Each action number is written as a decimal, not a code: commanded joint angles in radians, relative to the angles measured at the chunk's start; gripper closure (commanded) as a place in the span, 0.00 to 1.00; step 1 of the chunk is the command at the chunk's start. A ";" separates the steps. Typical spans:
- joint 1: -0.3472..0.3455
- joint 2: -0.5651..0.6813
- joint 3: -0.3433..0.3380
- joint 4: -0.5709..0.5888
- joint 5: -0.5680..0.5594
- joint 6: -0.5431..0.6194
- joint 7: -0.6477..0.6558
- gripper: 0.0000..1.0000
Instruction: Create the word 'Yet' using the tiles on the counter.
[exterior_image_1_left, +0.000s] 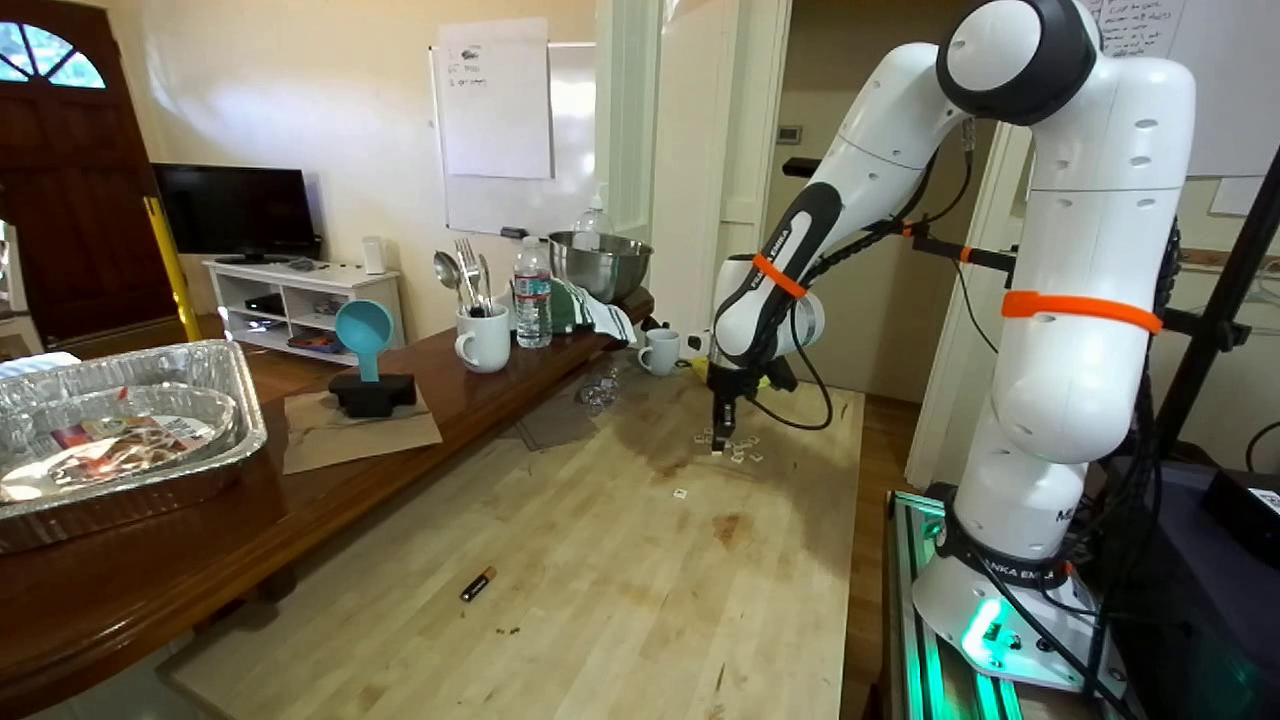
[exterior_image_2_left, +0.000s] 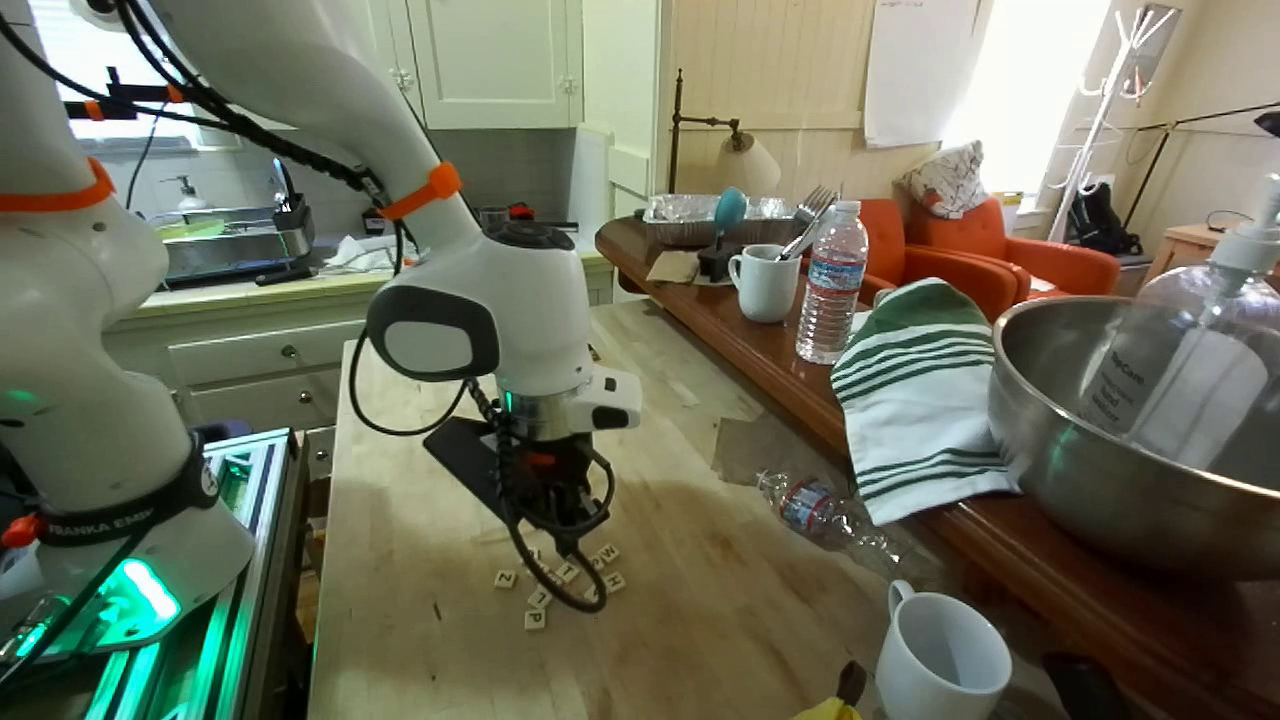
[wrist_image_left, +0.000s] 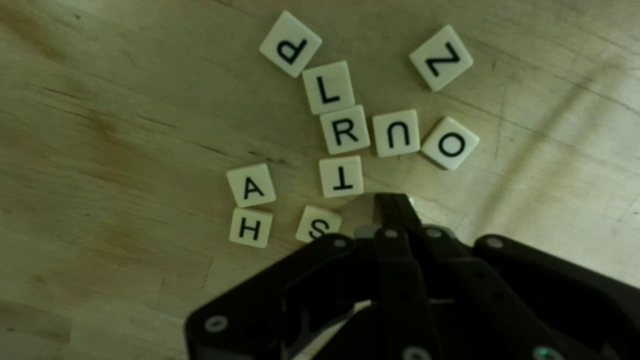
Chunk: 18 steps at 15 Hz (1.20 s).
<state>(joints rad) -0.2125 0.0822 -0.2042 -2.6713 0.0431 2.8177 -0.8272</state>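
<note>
Gripper (wrist_image_left: 392, 197) was closed, nothing vis. held. T tile (wrist_image_left: 341, 176) lay near it; prob. needed jaws parted, squared, w/o nudging R tile (wrist_image_left: 345, 130).

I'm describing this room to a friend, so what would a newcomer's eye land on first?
Probably the big white arm bent over the counter. Next, the lettered tiles scattered by its shut gripper. Then the shiny steel bowl and the foil tray, toward opposite ends of the brown table alongside.

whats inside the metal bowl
A pump bottle; its top and label show in an exterior view. The near side of the metal bowl covers the bottle's base; whether anything else lies at the bottom cannot be seen.
</note>
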 joint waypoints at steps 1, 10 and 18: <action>0.006 0.053 0.006 -0.008 -0.065 0.014 0.134 1.00; 0.034 0.022 0.050 -0.042 -0.083 -0.004 0.329 1.00; 0.073 -0.004 0.087 -0.084 -0.070 -0.012 0.519 1.00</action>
<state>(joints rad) -0.1656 0.0501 -0.1361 -2.7136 -0.0248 2.8163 -0.3984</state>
